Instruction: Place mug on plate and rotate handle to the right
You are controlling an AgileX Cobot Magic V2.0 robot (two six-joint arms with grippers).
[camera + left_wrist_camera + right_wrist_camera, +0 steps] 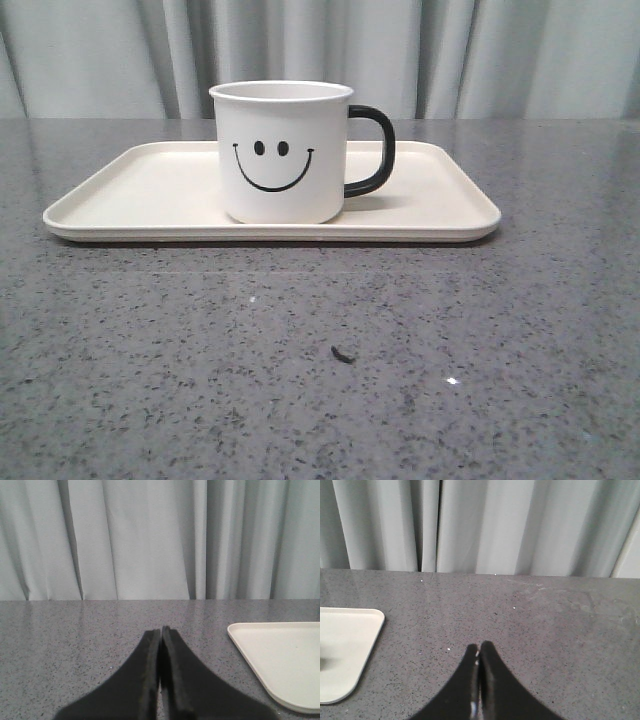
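The left gripper point(161, 630) is resting low over the grey counter point(320, 380) with its black fingers pressed together and holding nothing. From it, the plate point(280, 660) is lying off toward the robot's right, only a rounded corner showing in the left wrist view, with bare counter between.

Taking the plate point(120, 205) as the landmark in the front view, it is sitting flat with its long axis running left to right across the counter. The mug point(280, 150) is standing upright on it, near the middle and slightly left of centre, smiley face turned toward the camera. The handle point(375, 150) is sticking out from the mug's right side, along the plate's long axis. A small dark speck point(342, 354) is lying on the counter in front of the plate.

Right of the plate, the right gripper point(480, 647) is likewise sitting with fingers together and empty, the plate's corner point(345, 650) lying off toward the robot's left.

Neither arm is showing in the front view, so which one is nearer the mug cannot be told. Judging from this layout, the task is looking complete, and any further turning would fall more naturally to the right arm, on the handle's side.
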